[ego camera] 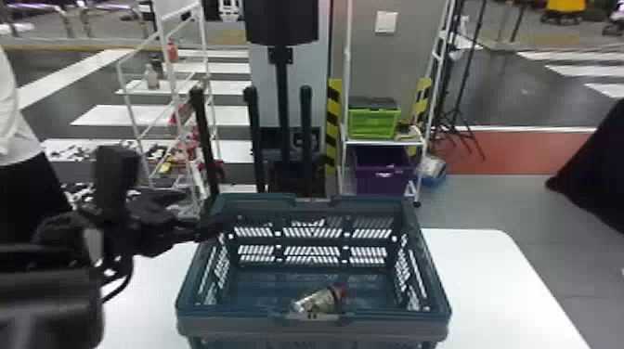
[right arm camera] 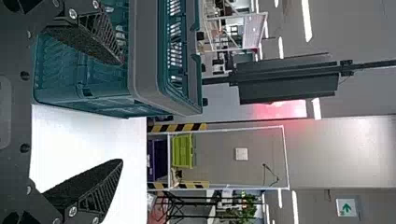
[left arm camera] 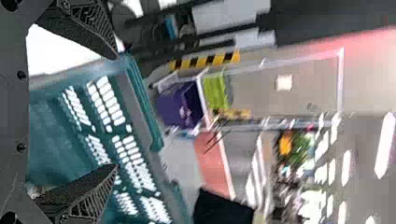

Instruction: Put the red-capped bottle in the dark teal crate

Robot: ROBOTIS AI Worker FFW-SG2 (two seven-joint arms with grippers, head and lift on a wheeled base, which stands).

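Left: the robot's left tool (ego camera: 203, 222) hovers at the left side of the dark teal crate (ego camera: 429, 297), its two black fingers spread apart with nothing between them. Behind the crate and to its left, I see a white wire rack (ego camera: 124, 76) with small bottles on its shelves. Centre: the red-capped bottle (ego camera: 316, 301) lies inside the crate, on its floor close to the near wall, with the red cap pointing right and slightly away from the robot. Directly behind the crate rises dark equipment with an upright mast (ego camera: 282, 102). Right: behind the crate and right of its middle come a black-and-yellow striped post (ego camera: 333, 121), then a white shelf frame (ego camera: 383, 143) carrying a lime-green box (ego camera: 374, 121) above a purple box (ego camera: 383, 171). The white table (ego camera: 478, 264) bears the crate and extends past its right side. To the near right of the crate is the right tool (right arm camera: 122, 112), its fingers likewise wide apart and empty.
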